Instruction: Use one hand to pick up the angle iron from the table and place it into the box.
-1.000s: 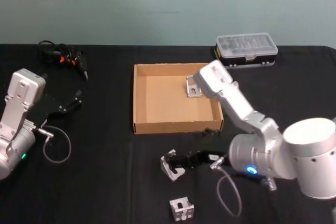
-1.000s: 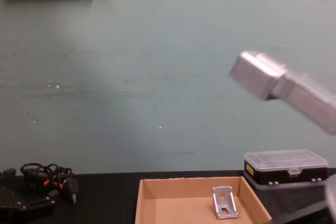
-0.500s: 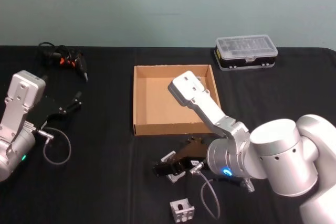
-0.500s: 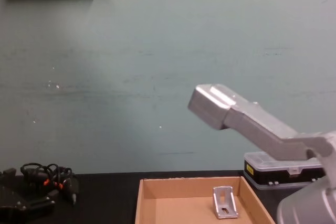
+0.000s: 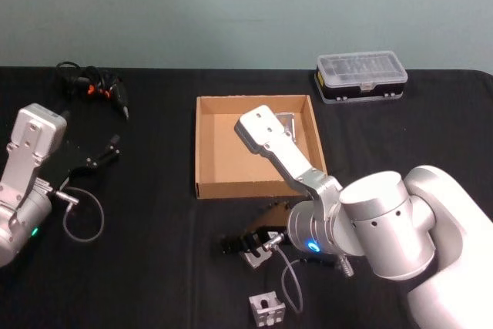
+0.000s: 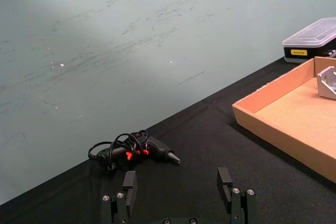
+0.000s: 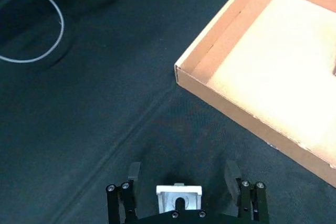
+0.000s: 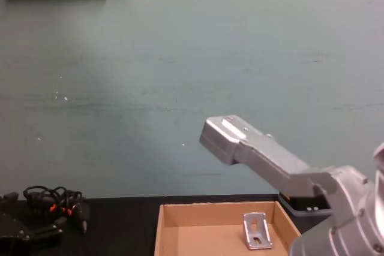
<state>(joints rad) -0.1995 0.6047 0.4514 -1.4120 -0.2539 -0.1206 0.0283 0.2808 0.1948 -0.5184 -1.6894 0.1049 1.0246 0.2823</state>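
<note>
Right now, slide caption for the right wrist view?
Right tool, jaws open, straddles an angle iron on the black table, near the cardboard box corner.

Silver angle iron (image 7: 178,199) lies on black table (image 5: 154,267), near cardboard box (image 5: 254,188).

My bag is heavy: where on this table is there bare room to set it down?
Bare table lies between the left pincer and the box, and right of the box, before the clear-lidded case. Crowded in front of the box: right pincer, two angle irons.
</note>
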